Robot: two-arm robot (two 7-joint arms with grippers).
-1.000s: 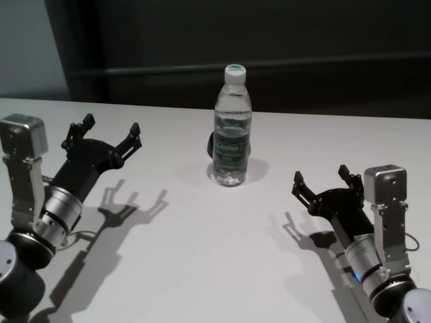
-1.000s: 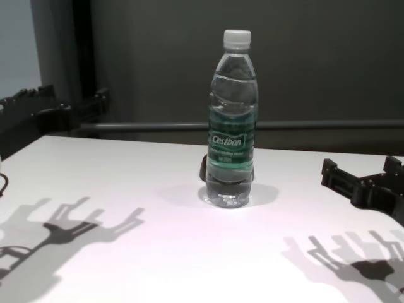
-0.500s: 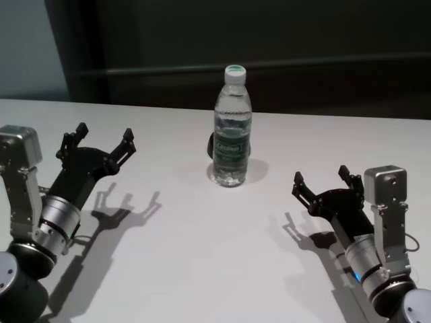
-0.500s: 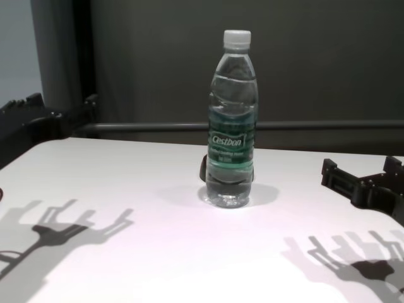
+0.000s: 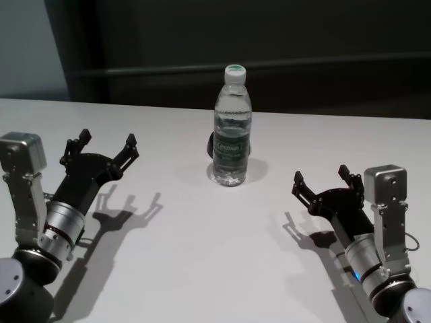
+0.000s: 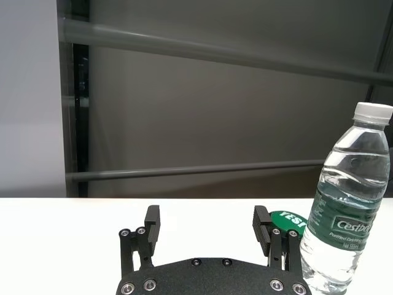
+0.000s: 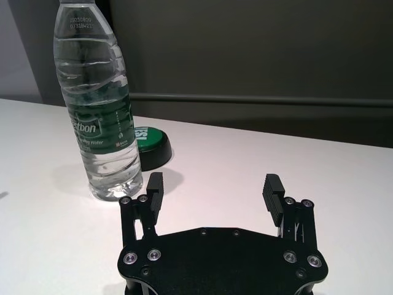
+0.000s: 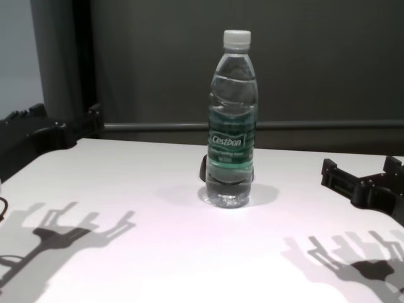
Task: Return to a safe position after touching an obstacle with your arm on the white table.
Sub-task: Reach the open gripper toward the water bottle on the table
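Note:
The clear water bottle (image 5: 232, 128) with a white cap and green "Cestbon" label stands upright at the middle of the white table (image 5: 202, 256). It also shows in the chest view (image 8: 232, 126), the left wrist view (image 6: 344, 215) and the right wrist view (image 7: 98, 110). My left gripper (image 5: 108, 139) is open and empty, hovering over the table well to the left of the bottle, apart from it; its own wrist view (image 6: 207, 218) shows the jaws spread. My right gripper (image 5: 321, 175) is open and empty at the near right, also apart from the bottle (image 7: 214, 184).
A small dark round lump with a green top (image 7: 150, 146) sits on the table just behind the bottle. A dark grey wall with a horizontal rail (image 8: 315, 125) runs behind the table's far edge.
My left gripper has drawn back toward my body and sunk a little lower, away from the bottle. The bottle and the right arm have not moved.

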